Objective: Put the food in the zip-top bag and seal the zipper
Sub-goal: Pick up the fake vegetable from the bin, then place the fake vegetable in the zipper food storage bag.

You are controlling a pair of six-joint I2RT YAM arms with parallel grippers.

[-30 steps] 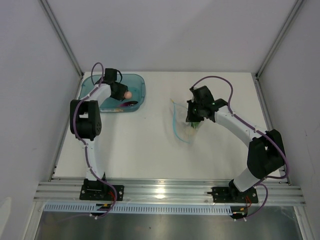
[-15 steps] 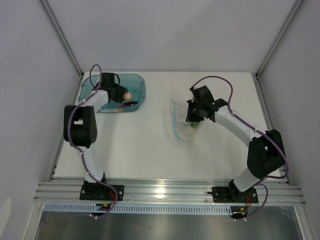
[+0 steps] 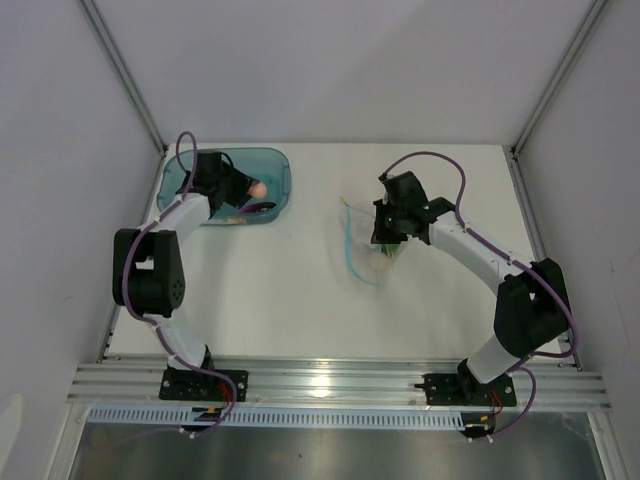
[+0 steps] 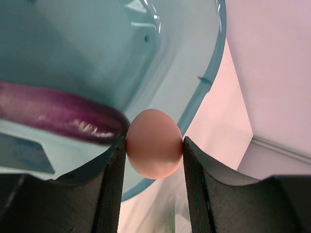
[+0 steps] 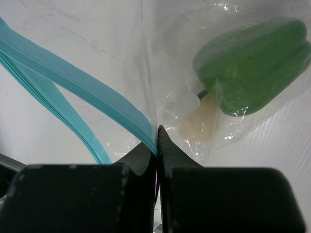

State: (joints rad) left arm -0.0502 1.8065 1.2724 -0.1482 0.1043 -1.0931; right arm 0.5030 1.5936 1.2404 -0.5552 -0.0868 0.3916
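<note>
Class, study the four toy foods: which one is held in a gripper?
The pinkish egg, clamped by the left gripper above the teal tub. The eggplant lies in that tub; the green pepper and pale ball are inside the clear bag.

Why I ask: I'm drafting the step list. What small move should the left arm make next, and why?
Probably lift the left claw clear of the teal tub: it grips a pinkish egg there, while the right claw pinches the clear bag at its blue zipper, green pepper already inside.
</note>
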